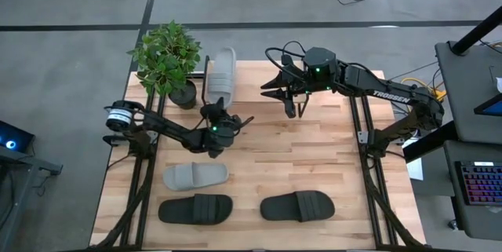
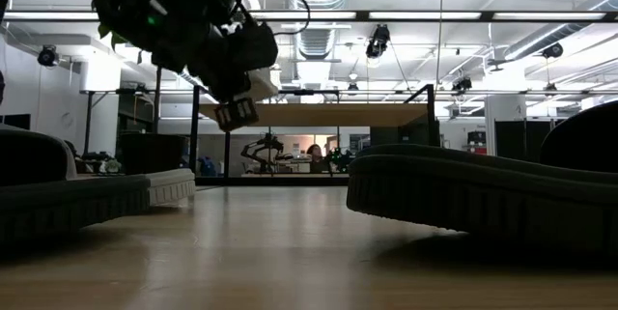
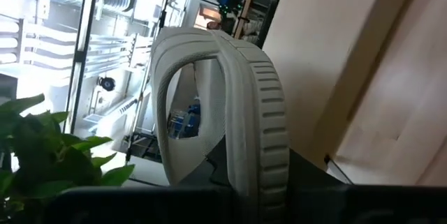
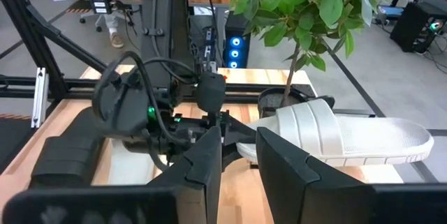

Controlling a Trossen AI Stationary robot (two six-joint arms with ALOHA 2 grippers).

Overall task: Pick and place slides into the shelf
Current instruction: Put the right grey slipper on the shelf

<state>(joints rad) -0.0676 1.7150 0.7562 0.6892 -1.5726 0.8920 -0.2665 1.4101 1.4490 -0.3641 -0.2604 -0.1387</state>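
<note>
Grey slide [image 1: 221, 71] at upper centre of the high view, toe clamped in left gripper [image 1: 217, 118], heel over the table's [image 1: 314, 166] far edge beside plant [image 1: 166, 57]. Probably light, springy foam; strap or sole rim best for gripping. Right gripper [image 1: 292, 103] nearby, fingers slightly parted, empty. Open room mid-table; three more slides along the bottom.

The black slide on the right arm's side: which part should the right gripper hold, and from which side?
Probably its wide strap: the black slide lies flat, sole down, so the strap arches highest. The right gripper, hovering above the shelf, could descend from above, one jaw under the strap. The left gripper holds a grey slide.
</note>
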